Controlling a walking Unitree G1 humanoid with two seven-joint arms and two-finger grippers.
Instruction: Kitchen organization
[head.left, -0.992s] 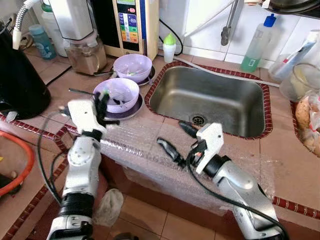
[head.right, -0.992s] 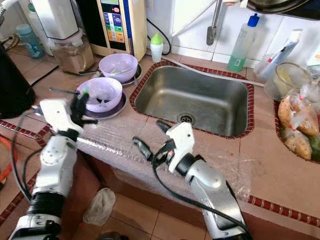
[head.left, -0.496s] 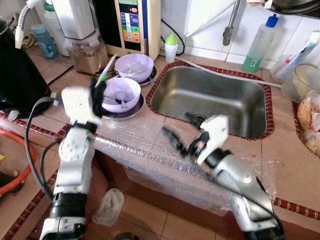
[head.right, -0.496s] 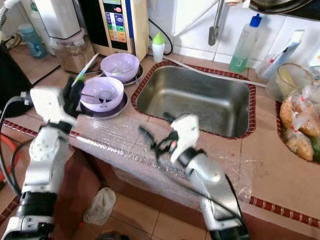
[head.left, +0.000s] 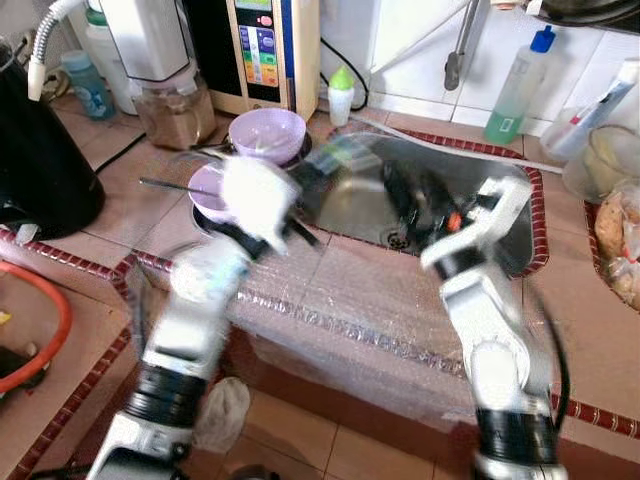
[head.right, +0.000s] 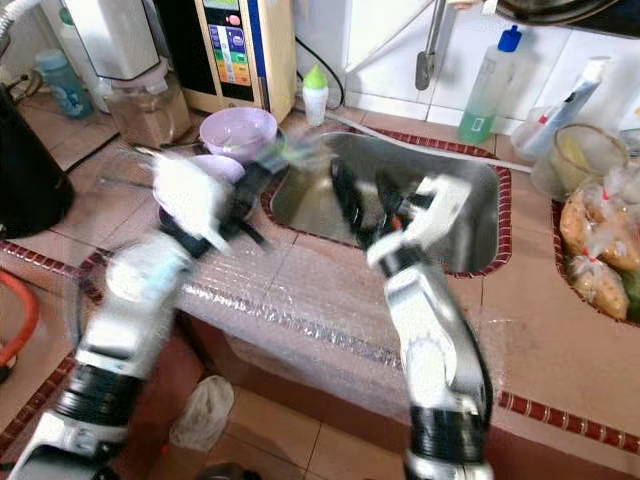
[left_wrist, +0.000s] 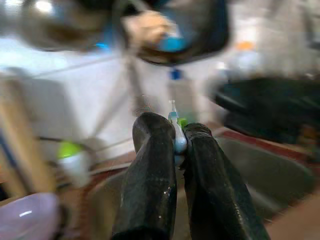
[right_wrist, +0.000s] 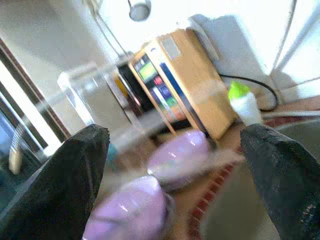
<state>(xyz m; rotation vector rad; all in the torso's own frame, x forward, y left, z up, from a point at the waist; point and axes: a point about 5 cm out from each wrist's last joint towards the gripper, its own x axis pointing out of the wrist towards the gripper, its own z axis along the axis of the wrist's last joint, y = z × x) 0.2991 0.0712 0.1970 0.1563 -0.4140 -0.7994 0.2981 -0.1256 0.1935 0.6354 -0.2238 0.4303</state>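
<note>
Head views: both arms blurred over the tiled worktop (head.left: 90, 215). Left pincer (head.left: 300, 205) by the sink (head.left: 500, 215) rim, just beside the near purple bowl (head.left: 208, 185); right pincer (head.left: 415, 195) over the basin.

Left wrist: fingers (left_wrist: 150, 170) nearly closed, pinching a thin white-green utensil (left_wrist: 176, 132), poss. a toothbrush.

Right wrist: fingers (right_wrist: 75, 175) spread wide, nothing held; far purple bowl (right_wrist: 182, 155) ahead.

Judgement: slow down, keep the pinch firm, and hand the utensil over to the open right gripper w/o clipping the right arm.

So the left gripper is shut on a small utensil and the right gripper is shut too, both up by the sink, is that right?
Not quite. The left gripper is shut on a thin utensil, but the right gripper is open: the right wrist view shows its two black fingers spread wide apart with nothing between. Both are by the sink.
</note>
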